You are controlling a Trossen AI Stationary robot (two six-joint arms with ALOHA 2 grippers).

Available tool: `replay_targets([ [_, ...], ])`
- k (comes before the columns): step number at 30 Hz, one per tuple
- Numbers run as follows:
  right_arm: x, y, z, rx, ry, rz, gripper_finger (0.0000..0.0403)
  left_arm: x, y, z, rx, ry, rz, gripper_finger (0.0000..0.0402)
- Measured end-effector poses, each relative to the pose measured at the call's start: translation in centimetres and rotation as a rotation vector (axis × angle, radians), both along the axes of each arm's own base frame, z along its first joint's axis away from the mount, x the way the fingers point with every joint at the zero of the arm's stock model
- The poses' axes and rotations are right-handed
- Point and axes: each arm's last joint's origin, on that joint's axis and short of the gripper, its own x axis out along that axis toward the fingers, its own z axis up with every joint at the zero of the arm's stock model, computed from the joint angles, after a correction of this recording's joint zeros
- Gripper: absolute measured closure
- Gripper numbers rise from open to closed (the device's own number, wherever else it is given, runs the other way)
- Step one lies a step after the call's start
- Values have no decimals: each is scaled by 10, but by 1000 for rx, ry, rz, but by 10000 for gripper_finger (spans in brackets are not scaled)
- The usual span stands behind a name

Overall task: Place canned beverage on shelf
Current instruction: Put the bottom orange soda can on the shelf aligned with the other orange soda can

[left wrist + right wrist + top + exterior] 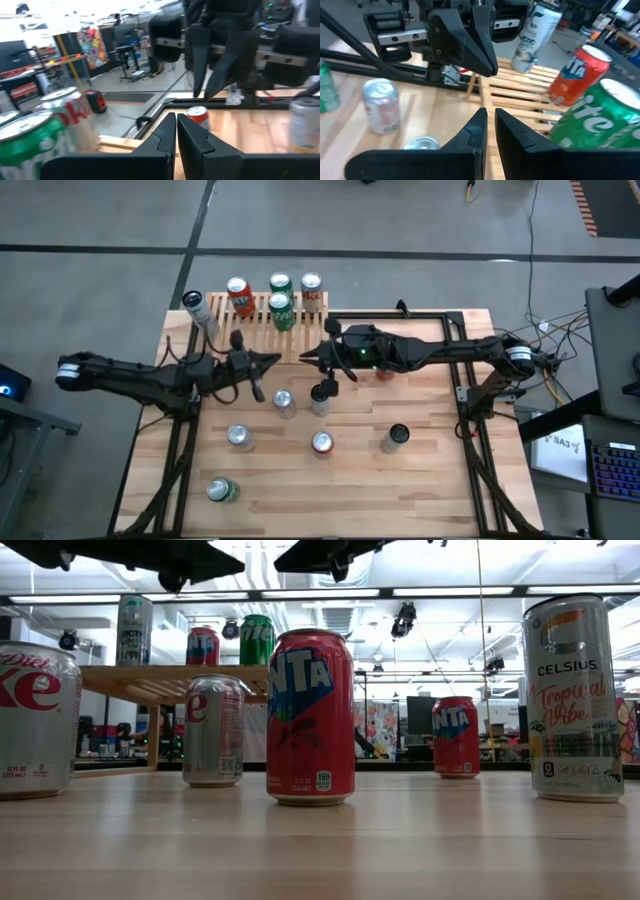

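Both the left end effector (272, 361) and right end effector (308, 356) hover clenched and empty beside the shelf (262, 320), between can transfers from the counter (420, 470).

Heads up: in the low view both arms were cropped by the top edge, so you could only partly see either hand there. The Diet Coke can (35, 720) was cut by the left edge. From the right wrist, the green can (592, 127) was clipped at the bottom edge and partly in front of the orange can (576, 75). From the left wrist, the near cans (47, 125) were blurred, labels partly readable.
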Motion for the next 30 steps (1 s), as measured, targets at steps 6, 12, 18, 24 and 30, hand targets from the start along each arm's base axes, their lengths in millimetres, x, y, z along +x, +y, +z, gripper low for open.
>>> replay_targets([
  [6,-1,14,-5,70,51,16,376,2,-14,-2,-33,-5,-73,401],
  [12,-2,29,-7,150,75,29,376,2,-26,-2,-73,-17,-134,401],
  [18,-4,51,-12,219,127,59,376,1,-35,-2,-97,-22,-182,401],
  [24,-8,83,-15,277,174,112,376,0,-42,-2,-123,-31,-217,401],
  [30,-13,110,-17,334,208,155,376,0,-51,-4,-168,-31,-259,401],
])
